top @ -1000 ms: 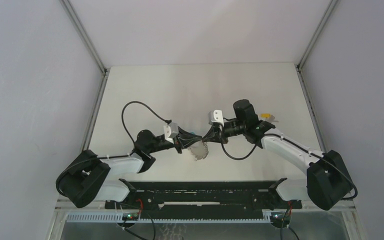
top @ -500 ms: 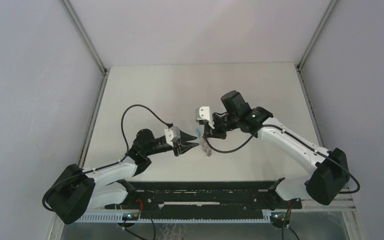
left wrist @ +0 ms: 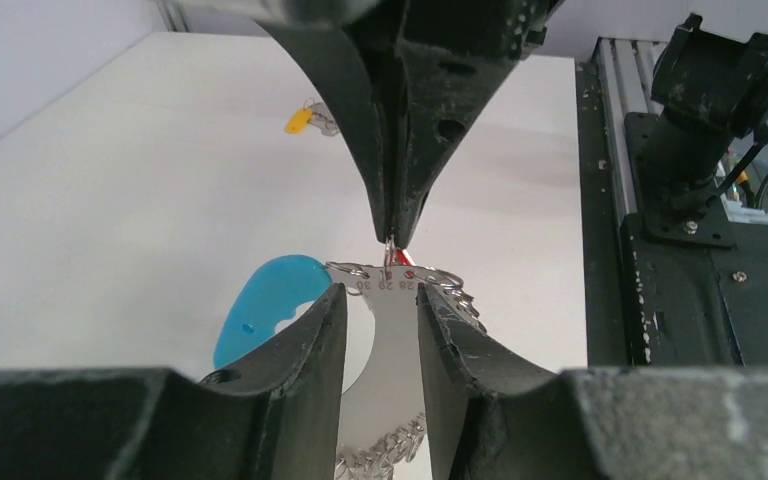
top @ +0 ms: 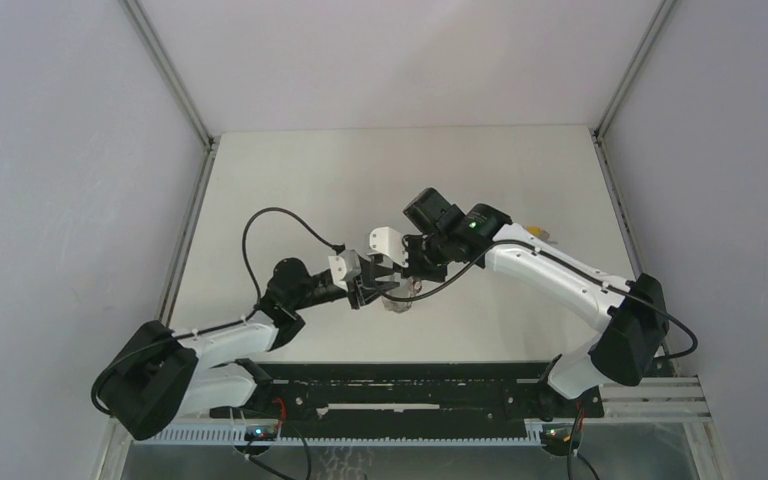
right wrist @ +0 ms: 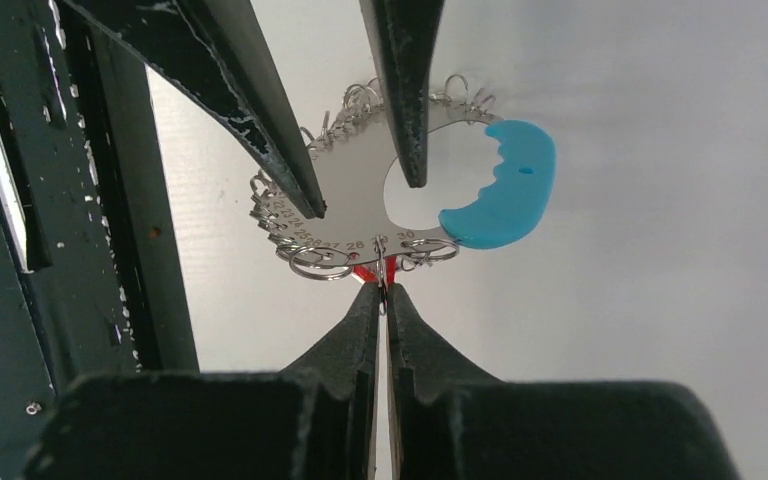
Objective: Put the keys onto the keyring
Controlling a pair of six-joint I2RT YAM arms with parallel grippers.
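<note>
Silvery keyring: right claw, reaching in angled down, pinched tight on the red key at its rim; left claw facing it, half-parted, straddling the plate.

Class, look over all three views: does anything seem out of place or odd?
The yellow key lies alone on the table, well away from the keyring, where the shut right gripper pinches what looks like the red key at its rim. Nothing looks spilled or damaged.

- Silvery crescent-shaped metal keyring, edged with small wire loops and tipped with a blue plastic segment, sits mid-frame.
- Red-headed key peeks out at its lower edge.
- Yellow-headed key lies on the tabletop, upper centre-left.
</note>
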